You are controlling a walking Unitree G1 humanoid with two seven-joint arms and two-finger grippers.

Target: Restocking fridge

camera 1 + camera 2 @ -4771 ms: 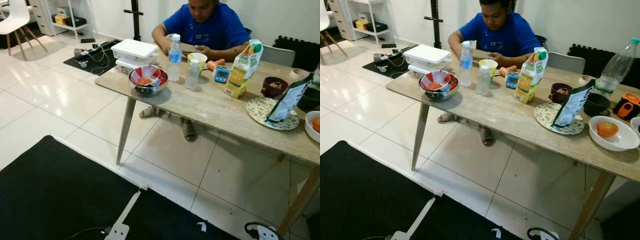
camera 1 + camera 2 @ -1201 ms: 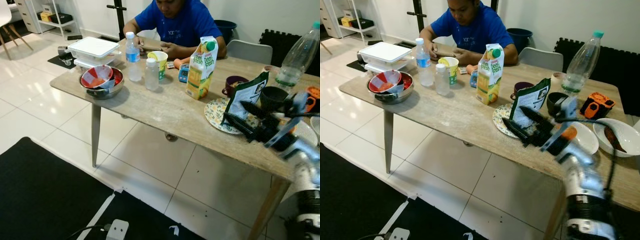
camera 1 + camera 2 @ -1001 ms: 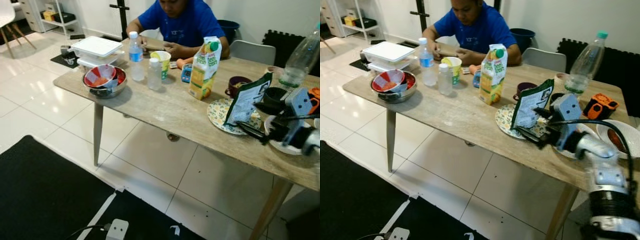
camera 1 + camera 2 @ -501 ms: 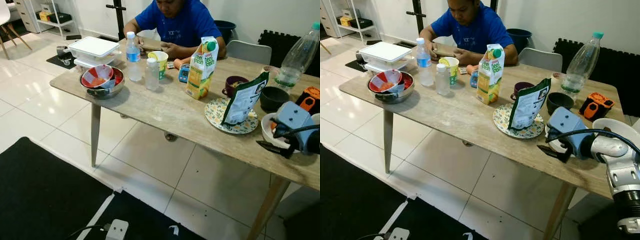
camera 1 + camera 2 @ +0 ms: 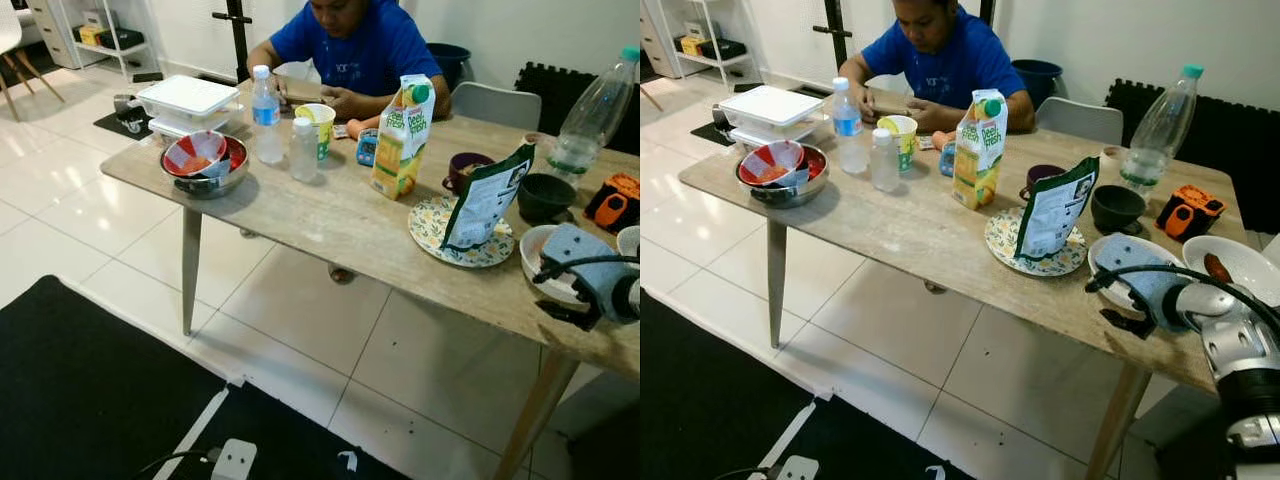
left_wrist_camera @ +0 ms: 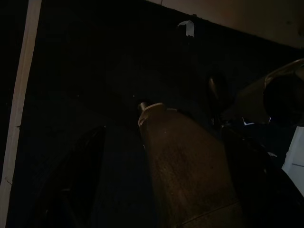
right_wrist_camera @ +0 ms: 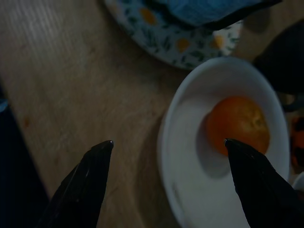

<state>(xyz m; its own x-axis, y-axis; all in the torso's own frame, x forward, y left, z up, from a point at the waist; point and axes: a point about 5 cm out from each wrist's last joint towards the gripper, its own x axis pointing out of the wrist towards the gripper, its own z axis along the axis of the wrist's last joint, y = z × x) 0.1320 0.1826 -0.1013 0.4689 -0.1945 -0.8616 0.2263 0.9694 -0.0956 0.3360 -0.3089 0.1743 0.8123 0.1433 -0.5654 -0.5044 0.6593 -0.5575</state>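
Your table [image 5: 330, 215] is crowded, so come down square over the white bowl [image 7: 190, 156] at its near right edge — the orange fruit [image 7: 237, 126] sits inside, toward the far side. Your right gripper [image 7: 168, 145] hovers above the rim, fingers spread wide, holding nothing — centre it on the fruit before closing. The left arm hangs idle.

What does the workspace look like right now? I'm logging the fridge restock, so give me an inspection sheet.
Surface: wooden table, crowded.
Job's things: orange fruit in white bowl; juice carton; water bottles.
Clutter: green pouch on patterned plate, steel bowl.
Grippers: right pincer open above the white bowl's rim; left arm idle.
Cables: black cable on right arm.
Surroundings: seated person, tiled floor.
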